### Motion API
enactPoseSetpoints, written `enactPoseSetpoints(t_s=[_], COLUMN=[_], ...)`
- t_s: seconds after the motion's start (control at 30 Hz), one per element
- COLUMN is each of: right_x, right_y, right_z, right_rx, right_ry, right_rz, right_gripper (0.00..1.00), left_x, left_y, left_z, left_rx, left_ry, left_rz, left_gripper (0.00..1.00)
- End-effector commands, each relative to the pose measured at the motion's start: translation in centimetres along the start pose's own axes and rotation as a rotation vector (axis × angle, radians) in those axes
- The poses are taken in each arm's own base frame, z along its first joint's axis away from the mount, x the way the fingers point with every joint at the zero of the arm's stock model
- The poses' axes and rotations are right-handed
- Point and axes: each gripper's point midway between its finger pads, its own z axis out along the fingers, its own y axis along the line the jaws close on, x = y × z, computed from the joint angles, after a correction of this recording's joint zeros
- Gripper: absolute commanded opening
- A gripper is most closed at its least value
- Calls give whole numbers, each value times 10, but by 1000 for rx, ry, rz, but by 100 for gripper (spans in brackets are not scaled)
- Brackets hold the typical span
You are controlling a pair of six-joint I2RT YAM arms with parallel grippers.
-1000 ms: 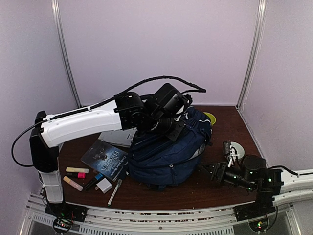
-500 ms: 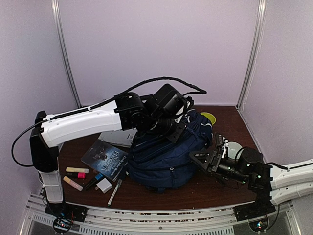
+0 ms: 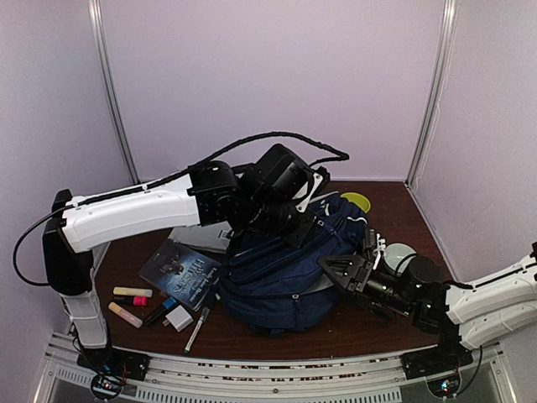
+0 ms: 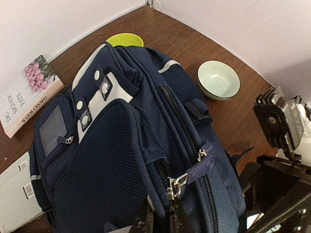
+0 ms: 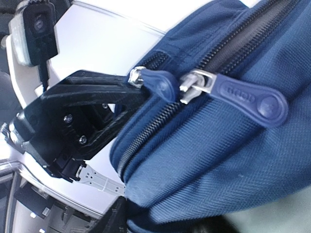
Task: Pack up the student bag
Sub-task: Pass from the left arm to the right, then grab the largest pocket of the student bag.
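Your right gripper [image 3: 339, 269] has swung in from the bowl [image 4: 218, 80] to the bag [image 3: 277, 281], mid-table, jaws narrowing by the zip pulls [image 5: 243, 99] (whether gripping, I cannot tell). Your left gripper [image 4: 158, 221] stays pinched shut on the bag; unzipping looks next.

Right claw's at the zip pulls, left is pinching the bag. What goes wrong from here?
Two pulls sit side by side; the right claw may catch the wrong one or both. The left claw pinches the bag beside a zip pull; a tug may free it. The bowl sits near the right arm.
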Motion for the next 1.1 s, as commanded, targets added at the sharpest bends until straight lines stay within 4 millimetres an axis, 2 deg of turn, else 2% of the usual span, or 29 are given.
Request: enactPoseSetpoints(t_s=[0.0, 0.13, 0.2, 0.23, 0.33, 0.4, 0.43, 0.5, 0.6, 0.73, 0.87, 0.93, 1.07], right_x=[-11, -4, -4, -5, -12, -16, -19, -23, -22, -22, -21, -19, -7], right_y=[23, 21, 19, 20, 21, 22, 28, 35, 43, 46, 53, 58, 66], right_z=[4, 8, 7, 6, 6, 7, 9, 12, 21, 33, 42, 47, 56], right_rx=[-96, -67, -42, -33, 21, 48, 49, 55, 69, 94, 91, 87, 71], right_ry=[-40, 5, 15, 15, 3, -1, -7, -17, -13, -14, -9, 4, 54], right_rz=[-1, -56, -94, -112, -166, -193, -203, -221, -259, -298, -314, -335, -386], right_gripper=[33, 7, 0, 0, 0, 0, 0, 0, 0, 0, 0, 0, 0], left_x=[-65, -59, -51, -48, -36, -29, -25, -13, 7, 42, 85, 99, 105], left_y=[-16, -9, -2, 2, 16, 25, 28, 33, 34, 17, 7, -4, -37], left_z=[-43, -45, -47, -50, -59, -74, -81, -96, -117, -133, -128, -122, -106], left_rx=[113, 76, 46, 27, -30, -72, -96, -141, -181, -144, -92, -33, 117], left_ry=[-238, -213, -186, -175, -137, -114, -103, -76, -21, 46, 111, 108, 57], left_rz=[-79, -64, -52, -48, -39, -34, -26, -11, -6, -29, -154, -230, -310], left_gripper=[0, 0, 0, 4, 38, 70, 82, 92, 88, 79, 72, 68, 60])
